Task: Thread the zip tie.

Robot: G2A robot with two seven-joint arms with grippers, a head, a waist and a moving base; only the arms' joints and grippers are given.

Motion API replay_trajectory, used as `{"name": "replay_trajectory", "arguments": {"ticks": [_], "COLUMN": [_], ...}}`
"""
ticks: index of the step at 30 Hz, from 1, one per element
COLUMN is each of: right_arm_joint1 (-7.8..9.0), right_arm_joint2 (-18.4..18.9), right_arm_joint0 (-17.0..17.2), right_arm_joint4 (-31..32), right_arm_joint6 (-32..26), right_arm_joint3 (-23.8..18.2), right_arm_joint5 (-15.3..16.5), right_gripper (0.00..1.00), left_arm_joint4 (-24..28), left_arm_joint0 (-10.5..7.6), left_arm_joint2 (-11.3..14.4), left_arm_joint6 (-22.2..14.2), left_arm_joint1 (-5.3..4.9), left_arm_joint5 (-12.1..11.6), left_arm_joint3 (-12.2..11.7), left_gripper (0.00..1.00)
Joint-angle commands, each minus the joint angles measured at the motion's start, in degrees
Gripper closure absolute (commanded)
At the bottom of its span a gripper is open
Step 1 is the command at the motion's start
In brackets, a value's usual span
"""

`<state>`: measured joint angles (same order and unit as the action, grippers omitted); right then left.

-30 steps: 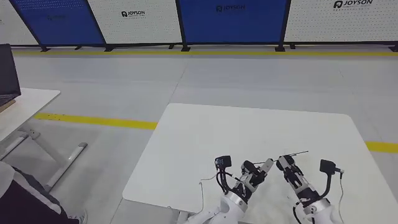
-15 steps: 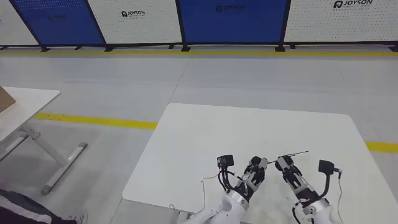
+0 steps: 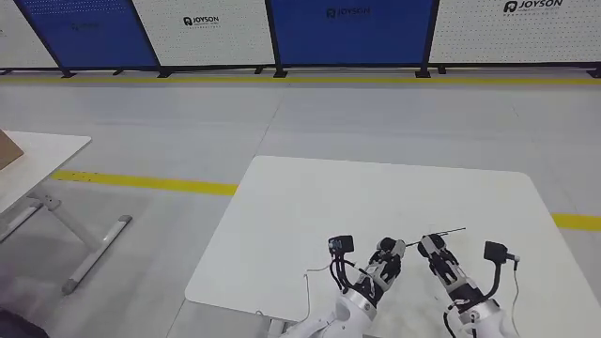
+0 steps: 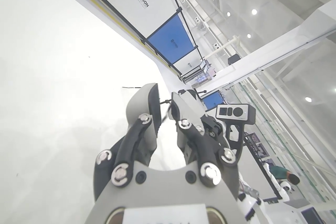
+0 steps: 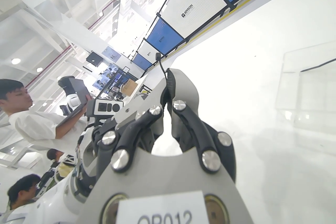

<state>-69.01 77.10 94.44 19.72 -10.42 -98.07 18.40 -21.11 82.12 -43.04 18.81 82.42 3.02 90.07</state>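
Both grippers hover well above the white table (image 3: 376, 197) near its front edge, tips facing each other. My right gripper (image 5: 168, 75) (image 3: 430, 242) is shut on a thin black zip tie (image 5: 160, 62), whose small square head sticks out past the fingertips. In the left wrist view, my left gripper (image 4: 164, 96) (image 3: 392, 247) is open by a narrow gap. A short end of the zip tie (image 4: 164, 103) lies across that gap, and I cannot tell if it touches the pads. A thin black strand (image 3: 449, 233) runs from the right gripper towards the far right.
A clear plastic box (image 5: 307, 88) holding another black tie (image 5: 316, 67) stands on the table beside the right gripper. The table's far half is bare white surface. Another white table (image 3: 38, 160) stands off to the left across the floor.
The left gripper has closed almost fully and turned slightly. The right gripper has kept its place and its hold on the zip tie.
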Motion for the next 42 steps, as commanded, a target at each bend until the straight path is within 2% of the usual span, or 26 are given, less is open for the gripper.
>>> {"name": "replay_trajectory", "arguments": {"ticks": [1,4,8,11,23,29,34,35,36,37,42], "right_arm_joint1": [-0.01,-0.02,-0.04,-0.05,-0.09,-0.07,-0.12,-0.13,-0.13,-0.12,-0.17], "right_arm_joint2": [0.0,-0.1,-0.1,-0.1,-0.5,-0.9,-1.0,-0.9,-0.9,-0.8,-0.6], "right_arm_joint0": [0.0,0.0,0.0,0.0,0.0,-0.1,-0.2,-0.2,-0.2,-0.1,0.1], "right_arm_joint4": [0.1,0.2,0.3,0.4,1.7,2.9,2.3,2.1,2.0,2.0,1.7], "right_arm_joint6": [0.1,0.1,0.2,0.4,0.6,-0.2,-0.2,-0.2,-0.1,-0.1,0.8], "right_arm_joint3": [0.0,0.0,0.0,-0.1,-0.4,-0.4,-0.6,-0.7,-0.7,-0.8,-1.1], "right_arm_joint5": [0.0,0.0,0.0,0.0,0.0,-0.4,-0.9,-1.0,-1.0,-1.0,-1.1], "right_gripper": [1.0,1.0,1.0,1.0,1.0,1.0,1.0,0.77,0.36,0.0,0.0], "left_arm_joint4": [-0.4,-0.9,-1.1,-1.3,-1.9,-1.7,-2.2,-2.2,-2.2,-2.2,-0.9], "left_arm_joint0": [0.14,0.31,0.44,0.46,0.73,1.17,1.53,1.58,1.64,1.7,1.81], "left_arm_joint2": [0.0,-0.1,-0.3,-0.3,-0.6,-0.9,-1.2,-1.3,-1.3,-1.3,-1.6], "left_arm_joint6": [-0.2,-0.3,-0.4,-0.6,-0.6,-1.3,-1.9,-1.9,-1.9,-1.9,-1.3], "left_arm_joint1": [-0.01,0.01,0.07,0.12,0.34,0.28,0.19,0.19,0.2,0.22,0.44], "left_arm_joint5": [-0.1,0.0,0.0,0.0,-0.4,-2.2,-2.3,-2.1,-1.9,-1.7,-0.8], "left_arm_joint3": [0.1,0.2,0.2,0.2,0.2,0.7,1.0,1.1,1.1,1.1,1.3], "left_gripper": [0.54,0.64,0.89,1.0,1.0,1.0,1.0,1.0,1.0,1.0,1.0]}}
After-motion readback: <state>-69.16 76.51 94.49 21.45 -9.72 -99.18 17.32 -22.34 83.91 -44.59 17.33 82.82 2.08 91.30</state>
